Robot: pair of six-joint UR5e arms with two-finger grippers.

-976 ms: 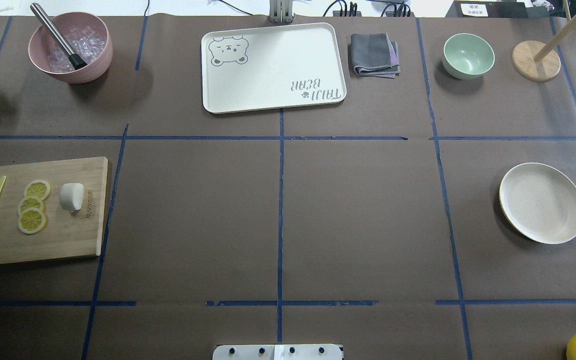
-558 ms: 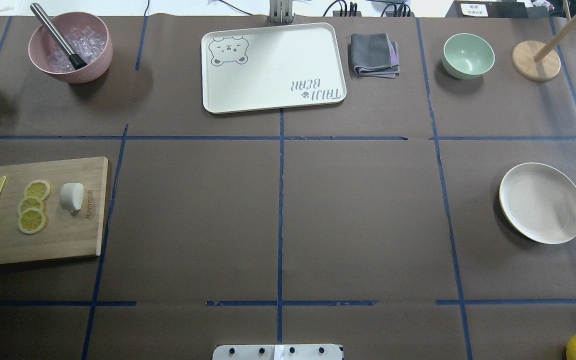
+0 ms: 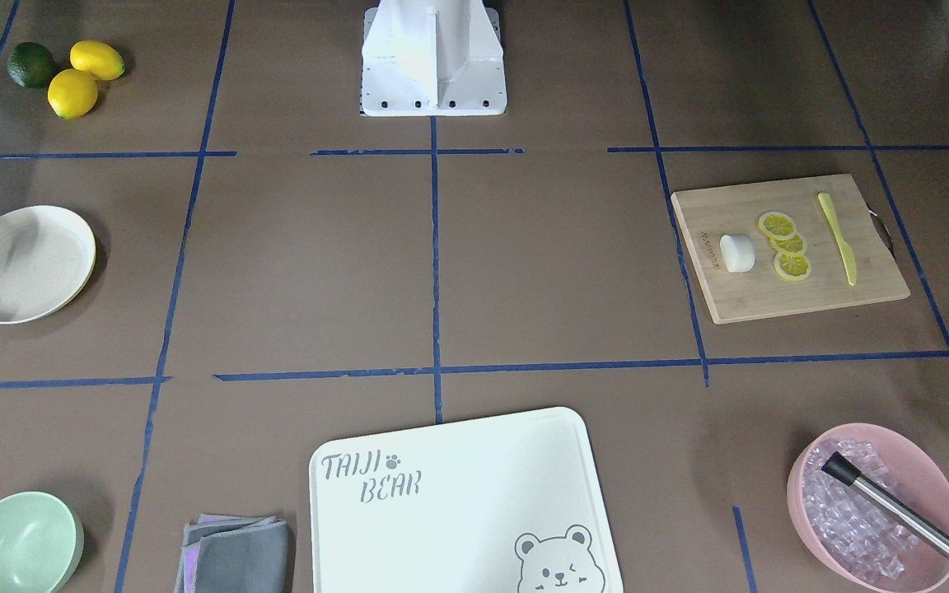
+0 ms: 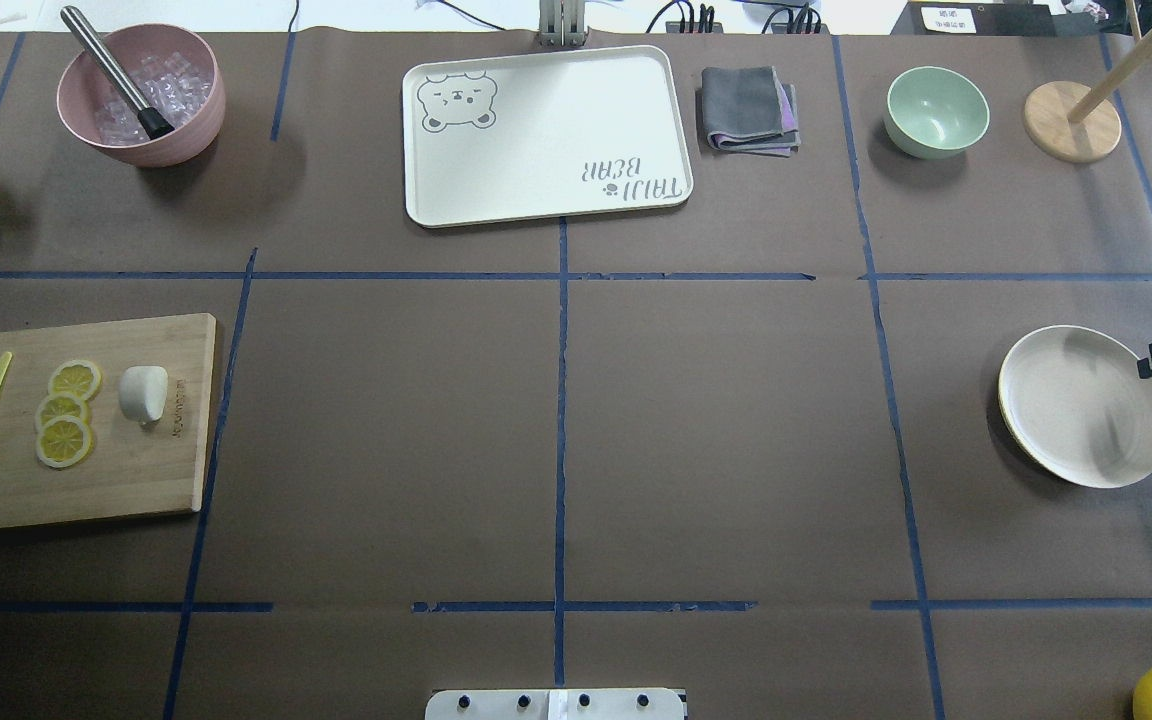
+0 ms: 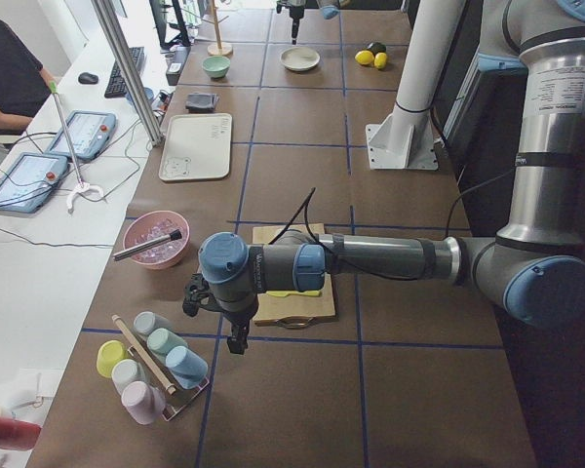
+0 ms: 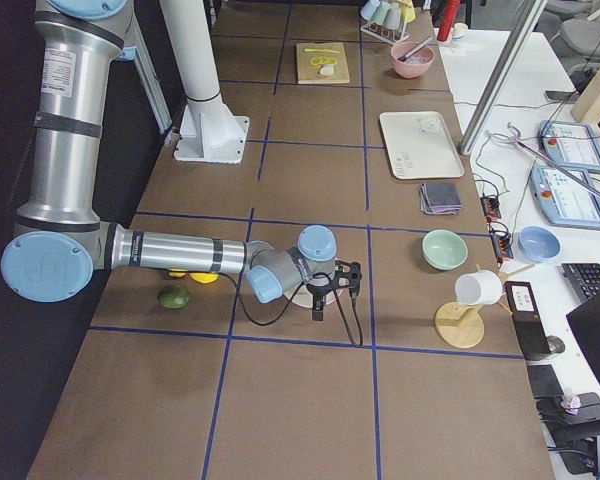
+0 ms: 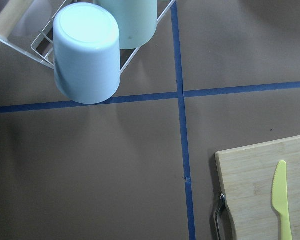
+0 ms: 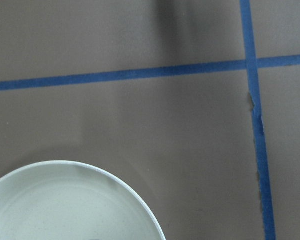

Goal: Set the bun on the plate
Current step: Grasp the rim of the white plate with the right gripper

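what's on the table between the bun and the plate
Nothing: in the overhead view only bare table with blue tape lines separates bun and plate.

Three lemon slices (image 3: 789, 244), two lemons (image 3: 72, 92), one lime (image 3: 30, 64), two bowls (image 3: 13, 543), one plate (image 3: 23, 263), one bun (image 3: 736, 252)

Brown table (image 4: 736, 420) gridded with blue tape (image 4: 561, 400); white desk (image 5: 39, 283) runs alongside it.

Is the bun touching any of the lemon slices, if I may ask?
Apart. The overhead view shows bare board between the bun and the lemon slices.
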